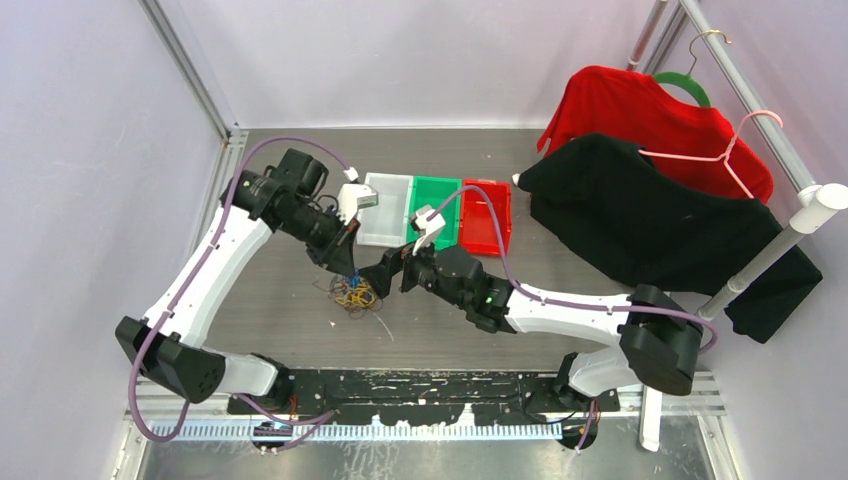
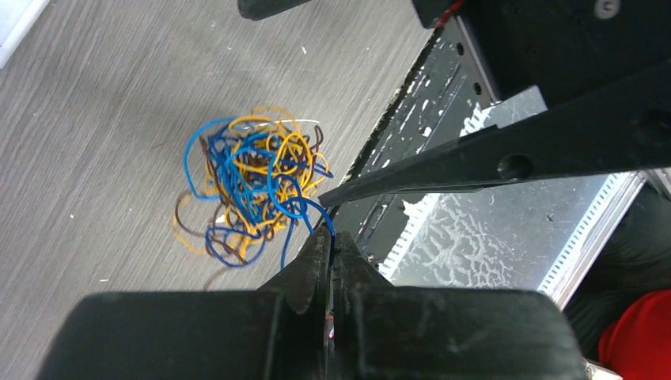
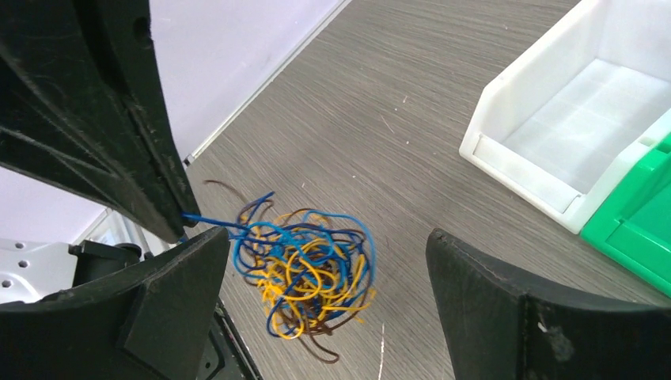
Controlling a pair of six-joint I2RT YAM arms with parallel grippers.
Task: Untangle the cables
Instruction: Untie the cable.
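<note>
Your left gripper (image 2: 331,241) pinches a blue strand of the cables (image 2: 253,186), bunched centre left of its view. Your right gripper (image 3: 328,245) gapes wide, the tangle showing between its fingers.

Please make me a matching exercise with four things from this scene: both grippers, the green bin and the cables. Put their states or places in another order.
Things:
1. left gripper
2. right gripper
3. green bin
4. cables

States or places:
A. open wide
B. between the white bin and the red bin
C. one tangled bundle
D. shut on a blue cable

Pairs: 1-D, 2-A, 3-B, 4-C
</note>
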